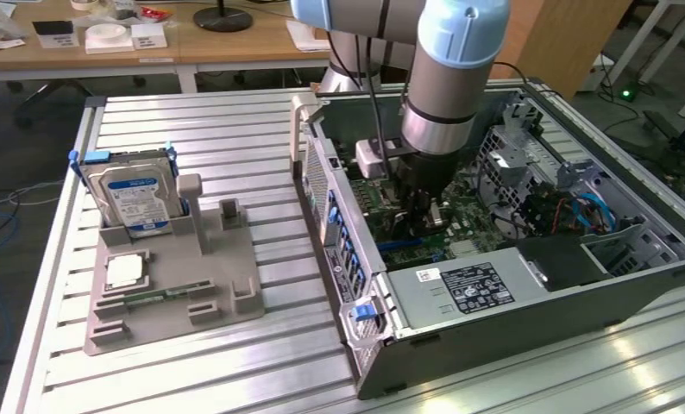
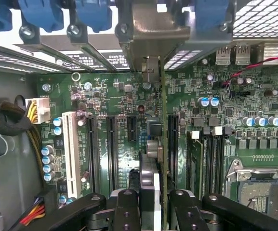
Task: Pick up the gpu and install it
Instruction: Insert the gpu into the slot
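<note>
Open grey metal computer case [image 1: 498, 285]: green motherboard [image 2: 124, 103] inside; thin gpu card [image 2: 164, 159] edge-on above its slots, in opening black pincer [image 2: 153, 204]. Power-supply label unreadable. Beside case, grey holder [image 1: 170, 293]: blue-white-labelled silver hard drive [image 1: 133, 194].

Gripper [image 2: 149, 204] opening around the gpu [image 2: 151, 159], edge-on above the motherboard [image 2: 124, 96].

The gpu runs as a thin upright strip from between the black fingers [image 2: 126, 209] away toward a metal bracket [image 2: 151, 36] at the case's rear wall — it stands in line with the dark expansion slots [image 2: 112, 144], just beside one of them. A white slot [image 2: 72, 154] lies further off to one side, near a row of blue-topped capacitors [image 2: 47, 163] and a braided cable bundle [image 2: 6, 118]; on the other side — memory slots [image 2: 211, 159] and the processor socket [image 2: 261, 185]. Blue clips [image 2: 47, 14] line the rear wall.
</note>
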Tool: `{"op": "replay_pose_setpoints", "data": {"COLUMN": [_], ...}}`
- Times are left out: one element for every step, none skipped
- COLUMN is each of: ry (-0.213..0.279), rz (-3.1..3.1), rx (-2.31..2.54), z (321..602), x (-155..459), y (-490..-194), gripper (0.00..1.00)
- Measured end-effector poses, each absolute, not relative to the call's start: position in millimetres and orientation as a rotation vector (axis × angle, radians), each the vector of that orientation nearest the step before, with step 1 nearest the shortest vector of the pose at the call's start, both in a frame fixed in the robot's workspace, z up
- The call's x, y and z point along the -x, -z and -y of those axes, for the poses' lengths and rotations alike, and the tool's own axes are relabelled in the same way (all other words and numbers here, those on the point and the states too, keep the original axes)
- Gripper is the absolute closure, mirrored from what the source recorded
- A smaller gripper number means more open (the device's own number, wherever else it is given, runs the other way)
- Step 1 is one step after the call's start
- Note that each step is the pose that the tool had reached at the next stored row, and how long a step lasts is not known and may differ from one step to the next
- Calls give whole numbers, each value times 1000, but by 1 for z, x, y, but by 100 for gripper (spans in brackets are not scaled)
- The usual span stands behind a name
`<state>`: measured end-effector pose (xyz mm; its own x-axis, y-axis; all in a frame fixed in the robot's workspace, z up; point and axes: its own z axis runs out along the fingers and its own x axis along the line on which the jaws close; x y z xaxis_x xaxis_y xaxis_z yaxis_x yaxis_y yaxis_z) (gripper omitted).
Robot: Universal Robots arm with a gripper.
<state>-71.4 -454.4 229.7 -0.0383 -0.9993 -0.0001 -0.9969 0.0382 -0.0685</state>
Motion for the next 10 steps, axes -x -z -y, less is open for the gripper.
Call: {"op": "replay_pose_setpoints", "data": {"ry": [76, 76, 76, 75, 75, 75, 75, 75, 74, 74], "rz": [-2229, -2229, -2229, -2229, -2229, -2229, -2229, -2230, -2230, -2230], "rx": [2145, 2145, 2145, 2145, 2145, 2145, 2145, 2145, 2146, 2146], "z": [454, 454, 454, 454, 454, 454, 454, 454, 454, 454], "x": [72, 72, 72, 72, 72, 72, 72, 72, 72, 72], "y": [-229, -229, -229, -228, -228, -228, -227, -226, -225, -225], "gripper": [72, 72, 72, 72, 72, 72, 72, 72, 72, 72]}}
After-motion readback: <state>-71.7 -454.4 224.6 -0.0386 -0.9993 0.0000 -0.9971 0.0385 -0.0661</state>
